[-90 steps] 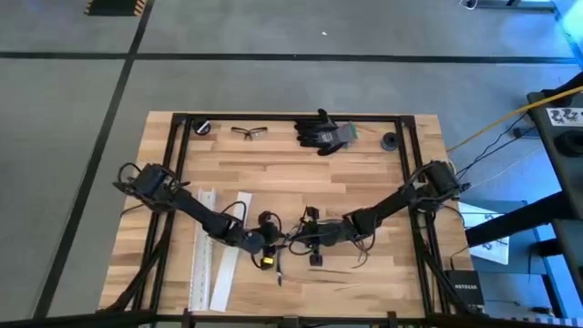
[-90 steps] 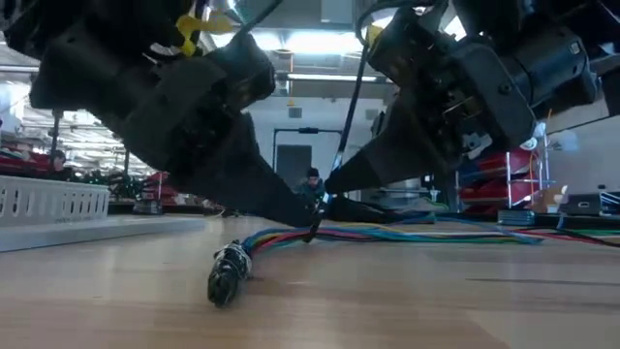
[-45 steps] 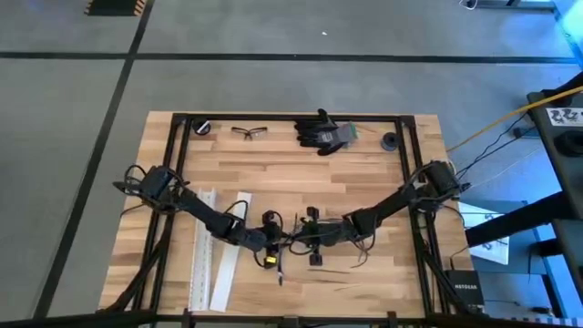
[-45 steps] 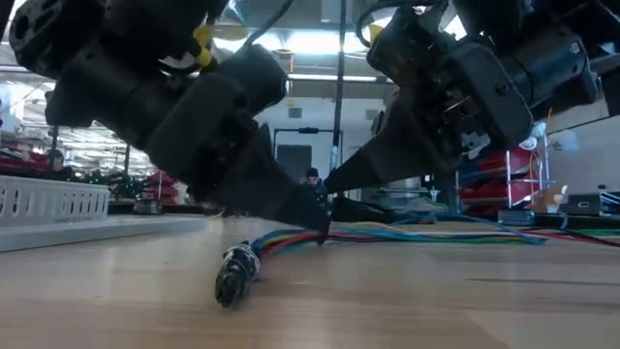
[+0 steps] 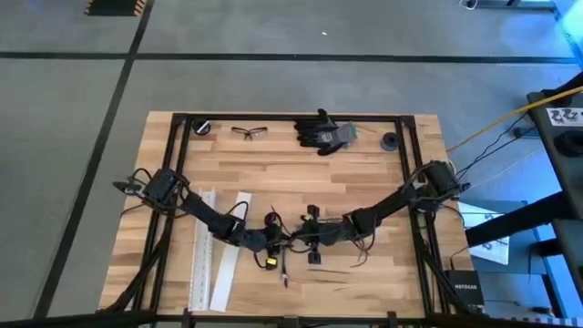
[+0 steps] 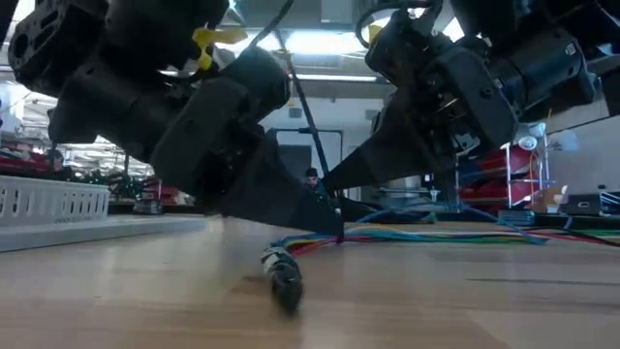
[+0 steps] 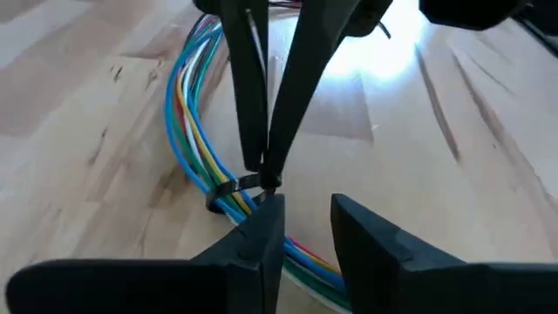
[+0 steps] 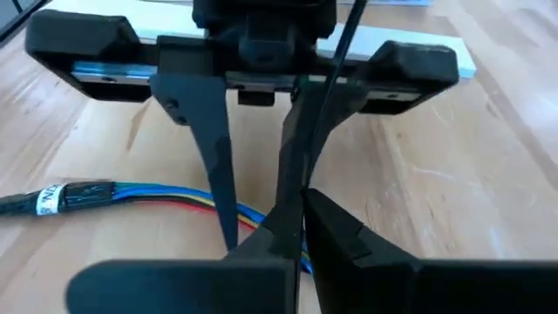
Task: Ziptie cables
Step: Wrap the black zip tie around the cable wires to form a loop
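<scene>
The cables [image 7: 187,113], a bundle of thin coloured wires with a taped end [image 6: 281,276], lie flat on the table's near middle [image 5: 314,248]. A black ziptie [image 7: 222,190] loops around them, and its thin tail [image 6: 308,136] stands up, leaning. My right gripper [image 8: 302,196] is shut on the ziptie beside the loop. My left gripper [image 7: 305,205] faces it from the table's left [image 5: 279,240], open. Its fingers stand low over the bundle, one of them [image 7: 261,218] right at the ziptie. My right gripper pinches the ziptie next to its loop [image 7: 248,181] between its two fingertips, slanting down from the table's right. The loop sits around the cables on the table; the tail [image 8: 336,70] rises from the fingertips. My left gripper's one finger stands against the ziptie; whether it touches I cannot tell.
Two long white channel strips [image 5: 202,251] [image 5: 232,251] lie left of the arms. Along the far edge are safety glasses [image 5: 250,132], black gloves [image 5: 323,132] and two small dark round things [image 5: 202,128] [image 5: 390,141]. Thin dark marks in the wood lie near the front.
My left gripper has moved toward the table's right, closer to my right gripper. The cables' taped end has slid to the right in the low view. The ziptie's tail has swung from leaning one way, through upright, to leaning the other way.
</scene>
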Motion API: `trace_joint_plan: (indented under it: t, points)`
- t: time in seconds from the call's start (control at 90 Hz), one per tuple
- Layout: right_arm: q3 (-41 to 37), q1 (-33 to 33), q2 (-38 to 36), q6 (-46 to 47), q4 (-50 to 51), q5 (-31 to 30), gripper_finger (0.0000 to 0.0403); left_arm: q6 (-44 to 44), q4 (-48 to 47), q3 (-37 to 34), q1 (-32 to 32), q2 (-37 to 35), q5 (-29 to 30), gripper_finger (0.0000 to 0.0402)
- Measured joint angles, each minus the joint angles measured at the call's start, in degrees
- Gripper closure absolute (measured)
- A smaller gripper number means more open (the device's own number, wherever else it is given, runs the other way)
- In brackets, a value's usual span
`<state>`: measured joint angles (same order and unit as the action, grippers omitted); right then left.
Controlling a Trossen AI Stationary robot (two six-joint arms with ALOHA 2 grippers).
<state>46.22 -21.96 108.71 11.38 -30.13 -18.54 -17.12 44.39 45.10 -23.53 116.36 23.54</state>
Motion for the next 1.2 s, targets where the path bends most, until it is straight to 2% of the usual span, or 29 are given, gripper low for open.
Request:
trace_joint_plan:
  t: [0.2,0.4,0.622,0.922,1.056,1.2]
  points:
    - [0.01,-0.02,0.00,0.40,0.03,-1.63,0.0403,0.98,-1.66,0.00,-0.85,-2.37,0.25,0.0320]
    - [0.02,-0.02,-0.96,3.22,-0.50,-2.97,0.0403,0.69,-9.56,0.00,-2.19,-6.73,2.08,0.0320]
    - [1.66,0.32,-0.96,4.82,0.05,-3.43,0.0403,-1.44,-9.16,0.00,-1.86,-5.73,8.21,0.0320]
    - [1.98,0.35,-0.94,4.82,0.29,-4.86,0.0403,-3.80,-3.18,0.00,-1.60,-2.91,10.29,0.0320]
    - [2.00,0.35,-0.92,4.82,0.23,-5.02,0.0403,-3.81,-3.43,0.00,-1.48,-2.90,13.70,0.0320]
    - [2.00,0.36,-0.92,4.82,0.24,-5.03,0.0403,-3.55,-3.23,0.00,-0.31,-2.91,13.89,0.0320]
